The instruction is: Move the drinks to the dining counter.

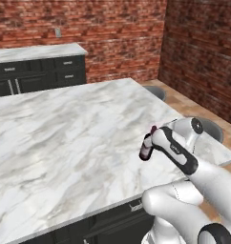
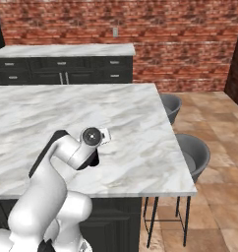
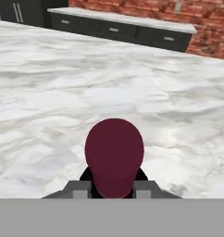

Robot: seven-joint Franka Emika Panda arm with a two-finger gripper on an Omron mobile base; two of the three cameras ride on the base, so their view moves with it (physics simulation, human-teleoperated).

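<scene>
Wine bottle (image 1: 146, 146), dark glass with a red cap and pale label, sits clamped in my gripper (image 1: 152, 143), which is closed on its neck. In the hand view the rounded red cap (image 3: 114, 155) rises directly between my two finger tips, with the dark shoulder of the bottle just below it. In the left base view the bottle hangs slightly tilted just ahead of my wrist, above the white, grey-veined marble tabletop (image 1: 65, 138) of the broad island with dark cabinet fronts; I cannot tell whether its base touches the marble. Beyond the gripper, well apart, a narrower marble counter with dark drawers (image 2: 67, 61) stands against the red brick wall (image 2: 140, 22). To the right of the gripper, two grey bar stools (image 2: 192, 155) stand beside the island edge.
</scene>
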